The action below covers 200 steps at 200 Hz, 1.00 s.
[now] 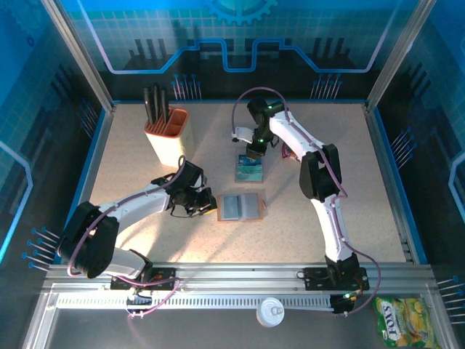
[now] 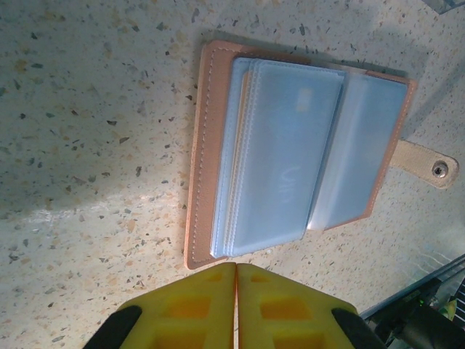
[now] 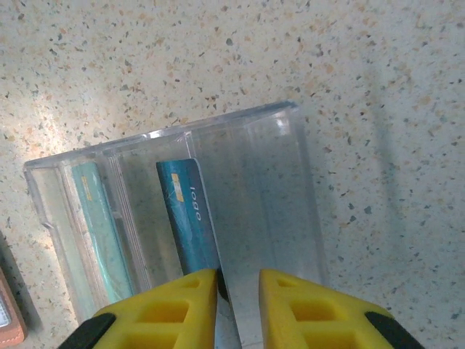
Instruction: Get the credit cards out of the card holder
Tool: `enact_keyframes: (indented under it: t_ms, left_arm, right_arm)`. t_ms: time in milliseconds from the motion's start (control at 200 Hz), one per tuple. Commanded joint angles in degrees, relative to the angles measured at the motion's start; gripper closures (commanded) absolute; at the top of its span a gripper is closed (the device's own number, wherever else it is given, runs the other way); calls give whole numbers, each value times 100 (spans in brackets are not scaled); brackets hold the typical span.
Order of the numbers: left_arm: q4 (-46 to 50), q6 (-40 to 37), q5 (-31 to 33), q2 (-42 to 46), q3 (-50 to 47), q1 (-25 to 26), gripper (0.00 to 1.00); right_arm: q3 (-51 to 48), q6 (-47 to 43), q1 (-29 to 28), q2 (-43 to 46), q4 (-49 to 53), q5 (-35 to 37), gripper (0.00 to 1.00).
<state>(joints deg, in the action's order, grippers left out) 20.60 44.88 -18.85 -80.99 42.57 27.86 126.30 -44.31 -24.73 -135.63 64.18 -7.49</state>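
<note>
1. The right hand (image 3: 240, 280) hangs over the clear case (image 3: 272, 189). Its fingers stand a little apart, wider than a card is thick, and they clamp nothing.
2. At its left finger the blue card (image 3: 190, 218) stands in one compartment of the case. A teal card (image 3: 102, 225) stands in another compartment further to the side.
3. The left hand (image 2: 236, 273) is fully closed and holds nothing. It is just beside the edge of the card holder (image 2: 290, 160).
4. The card holder lies open and flat on the tabletop (image 2: 87, 145), well apart from the case.
5. Its pockets (image 2: 280, 145) are cloudy grey-blue, so I cannot tell if a card remains inside.
6. I judge that at least two cards are already out, and what is left is to empty any pocket that is still full.
</note>
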Motion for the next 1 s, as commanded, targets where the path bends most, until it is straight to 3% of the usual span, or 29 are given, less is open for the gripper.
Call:
enact_keyframes:
  t_ms: [0,285,530,995]
  left_arm:
    - [-3,-22,-32,-40,-17,-46,90]
    - [-13,-24,-40,-62,-30,-57,90]
    - [-32,-30,-40,-57,-54,-60,90]
    - [-58,-2,-48,-48,-104,-64,90]
  right_arm:
    - [-27,96,-19,395,-98,-72,76]
    - [-48,226,4,437,-211,-133,73]
    - [-110,248,3,297,-370,36,100]
    - [-693,273,-53,265,-477,-24,100]
